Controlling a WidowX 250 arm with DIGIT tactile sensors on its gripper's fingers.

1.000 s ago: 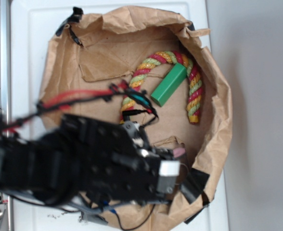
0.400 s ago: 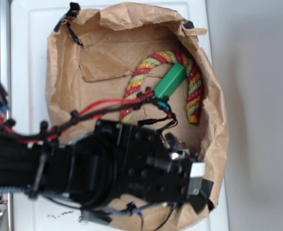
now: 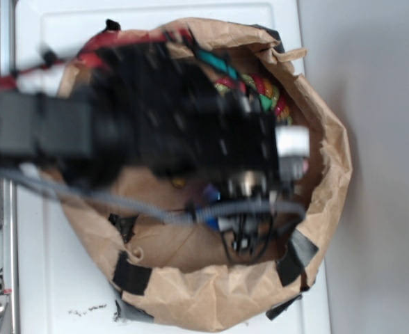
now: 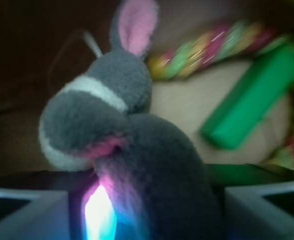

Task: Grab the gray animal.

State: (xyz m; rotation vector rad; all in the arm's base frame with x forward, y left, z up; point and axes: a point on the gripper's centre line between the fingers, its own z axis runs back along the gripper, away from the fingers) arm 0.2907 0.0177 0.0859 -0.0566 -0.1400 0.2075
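Observation:
In the wrist view the gray animal [image 4: 137, 150], a plush with a dark gray body, a pale band and a pink-lined ear, fills the space between my two light gray fingers [image 4: 32, 215]. My gripper [image 4: 147, 205] is shut on its body, and a bright glow shows at the left jaw. In the exterior view my gripper [image 3: 293, 156] is blurred over the right side of the brown paper bag [image 3: 211, 292]. The arm hides the plush there.
A green block [image 4: 252, 107] and a red, yellow and green rope [image 4: 207, 50] lie on the bag floor beyond the plush. Both peek out past the arm in the exterior view, the block [image 3: 263, 103] and the rope [image 3: 260, 87]. The bag's crumpled walls ring the gripper.
The arm has swung from the bag's lower right towards its upper middle and looks larger and blurred. It now covers most of the rope and block. The bag's rim has shifted.

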